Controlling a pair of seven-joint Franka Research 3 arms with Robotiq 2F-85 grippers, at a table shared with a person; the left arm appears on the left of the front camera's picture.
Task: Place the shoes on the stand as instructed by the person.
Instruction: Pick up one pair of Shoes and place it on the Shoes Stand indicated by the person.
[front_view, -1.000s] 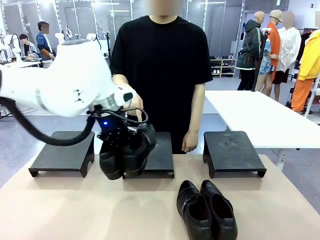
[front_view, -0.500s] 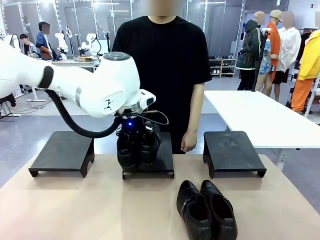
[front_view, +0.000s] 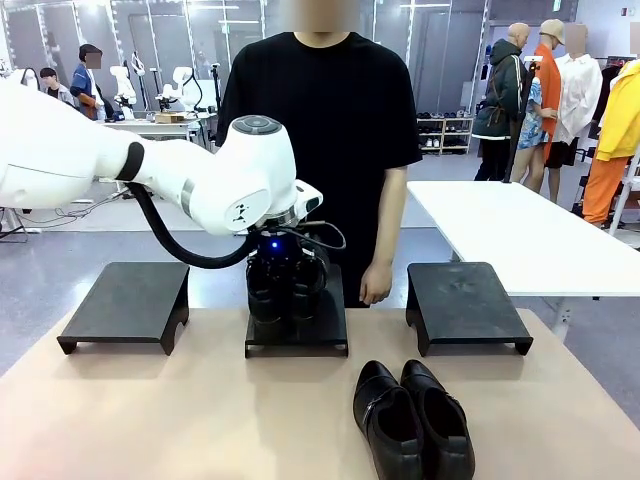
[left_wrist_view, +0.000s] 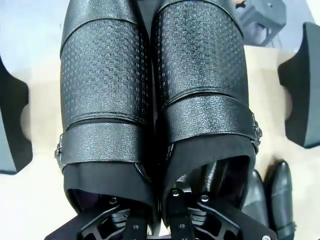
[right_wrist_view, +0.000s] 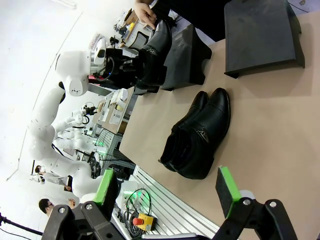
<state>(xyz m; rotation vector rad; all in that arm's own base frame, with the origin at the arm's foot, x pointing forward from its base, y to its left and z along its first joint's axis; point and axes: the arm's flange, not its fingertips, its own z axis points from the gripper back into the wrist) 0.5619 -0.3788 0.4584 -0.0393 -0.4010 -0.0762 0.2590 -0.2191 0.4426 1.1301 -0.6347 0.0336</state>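
Table (front_view: 150, 400): second pair (front_view: 412, 420) near front edge; left claw (front_view: 283, 270) clamps shoe pair (front_view: 270, 300) at middle stand (front_view: 325, 325); right claw (right_wrist_view: 166, 182) agape, empty.

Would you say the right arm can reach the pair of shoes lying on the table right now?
Probably yes: the right gripper hangs open facing the pair on the table, bare tabletop between them; the left gripper holds the other pair at the middle stand, farther off.

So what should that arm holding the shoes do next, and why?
Probably lower the held pair the last bit onto the middle stand, then let go. The left gripper clamps both shoes by their openings right over that stand, but I cannot tell whether the soles rest on it.
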